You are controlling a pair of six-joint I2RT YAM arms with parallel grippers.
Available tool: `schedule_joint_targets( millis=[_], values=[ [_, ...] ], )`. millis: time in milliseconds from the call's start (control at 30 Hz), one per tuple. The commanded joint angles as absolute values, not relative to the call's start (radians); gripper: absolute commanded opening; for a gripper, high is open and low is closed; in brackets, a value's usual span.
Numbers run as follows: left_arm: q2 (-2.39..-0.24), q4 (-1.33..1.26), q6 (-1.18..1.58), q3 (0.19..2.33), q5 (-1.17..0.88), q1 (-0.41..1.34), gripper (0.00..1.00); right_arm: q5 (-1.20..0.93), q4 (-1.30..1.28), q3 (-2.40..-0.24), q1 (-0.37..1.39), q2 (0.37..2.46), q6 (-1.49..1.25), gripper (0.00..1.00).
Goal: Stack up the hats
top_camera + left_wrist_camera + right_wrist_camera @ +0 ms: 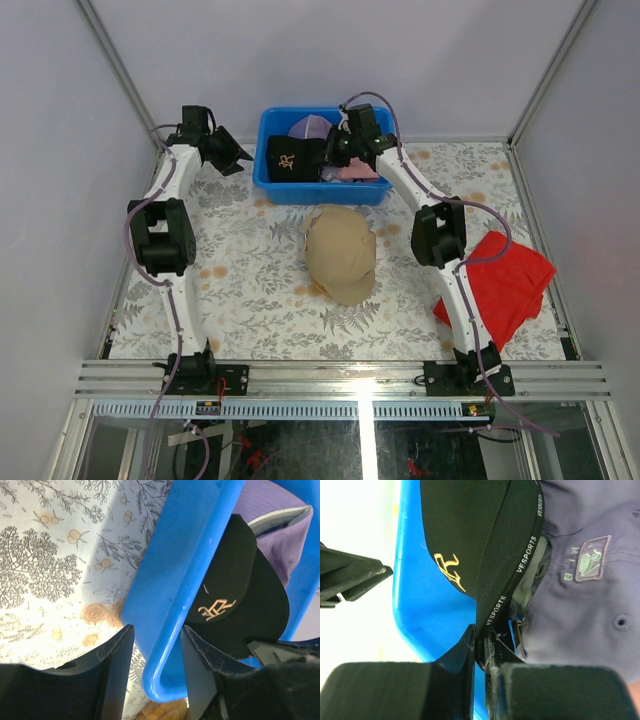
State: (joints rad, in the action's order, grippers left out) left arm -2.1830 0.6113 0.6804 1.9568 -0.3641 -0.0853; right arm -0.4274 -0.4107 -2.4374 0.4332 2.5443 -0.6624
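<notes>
The top camera sits high over the near edge of the table (250,300) and looks down on all of it from far off. The left wrist camera is low and close, by the left wall of the blue bin (320,192) at the far edge. The right wrist camera is closest, looking at the black cap (290,158) inside. All three see that bin and cap.

Blue bin (190,575) between parted fingers of the left hand (156,632); black cap (255,605) and lavender cap (282,535) inside.
</notes>
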Motion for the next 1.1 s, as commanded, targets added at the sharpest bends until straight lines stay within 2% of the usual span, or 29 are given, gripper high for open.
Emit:
schedule_joint_targets(
  millis=[0, 167, 367, 667, 900, 1067],
  values=[
    [-2.074, 0.578, 0.653, 1.888, -0.384, -0.084, 0.41, -0.422, -0.385, -2.480, 0.456, 2.521, -0.654, 0.00],
    [-1.950, 0.578, 0.671, 1.759, -0.384, -0.085, 0.42, -0.407, -0.388, -2.438, 0.442, 2.416, -0.642, 0.00],
    [-1.770, 0.554, 0.706, 1.596, -0.425, -0.068, 0.42, -0.458, -0.282, -2.352, 0.383, 2.279, -0.775, 0.00],
    [-1.581, 0.525, 0.736, 1.387, -0.530, 0.056, 0.44, -0.587, -0.181, -2.266, 0.292, 2.082, -0.979, 0.00],
    [-1.511, 0.526, 0.706, 1.291, -0.606, 0.133, 0.50, -0.681, -0.063, -1.909, 0.201, 1.774, -1.082, 0.00],
    [-1.525, 0.548, 0.665, 1.336, -0.628, 0.194, 0.54, -0.738, -0.068, -1.705, 0.114, 1.570, -1.097, 0.00]
  ],
)
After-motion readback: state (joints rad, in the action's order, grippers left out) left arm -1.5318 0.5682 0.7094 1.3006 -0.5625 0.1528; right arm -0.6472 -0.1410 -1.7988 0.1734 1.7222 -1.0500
